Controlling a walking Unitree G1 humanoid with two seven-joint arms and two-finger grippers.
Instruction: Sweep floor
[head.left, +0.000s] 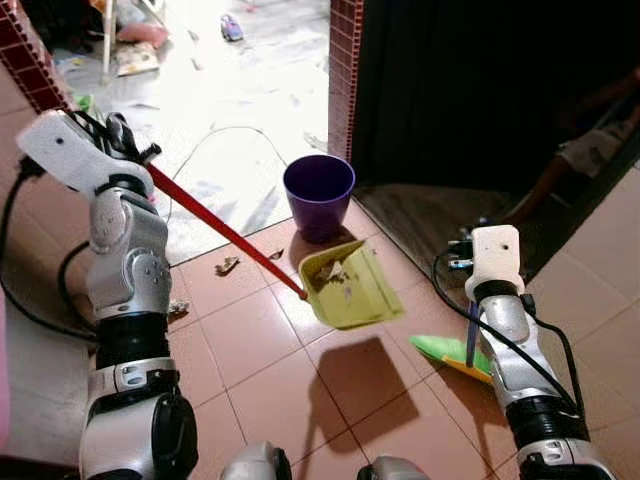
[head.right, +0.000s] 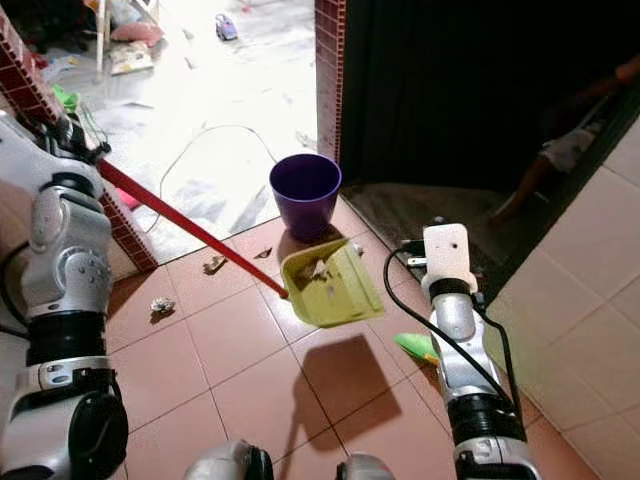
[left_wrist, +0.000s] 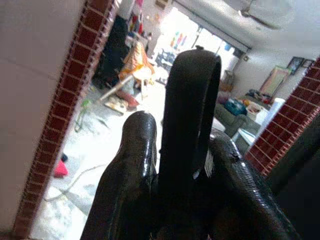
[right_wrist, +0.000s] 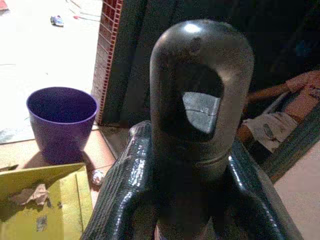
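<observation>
**A:** What does the dustpan (head.left: 350, 290) look like?

**B:** It is a yellow-green scoop at the centre of the head-camera frame, on a long red handle (head.left: 225, 232). It is raised off the tan tile floor (head.left: 250, 370), with its shadow on the tiles below it. Scraps of litter lie inside it.

**A:** Which way does it run?

**B:** The handle slants from the upper left of the frame down to the centre, so the long axis is diagonal. The pan sits at the lower end, just in front of a purple bucket (head.left: 319, 192) that stands upright by the red brick pillar (head.left: 344, 70).

**A:** Who holds it?

**B:** The left gripper (head.left: 128, 140) is at the handle's upper end, in the upper left of the frame. In the left wrist view its fingers (left_wrist: 125, 190) are closed around a black loop-ended bar.

**A:** And the other arm?

**B:** The right gripper (right_wrist: 192, 170) is clamped on a dark handle with a hole near its tip. Below that arm, a green brush head (head.left: 450, 355) lies at the lower right of the frame. More crumpled scraps (head.left: 227, 265) lie on the tiles left of the pan.
</observation>
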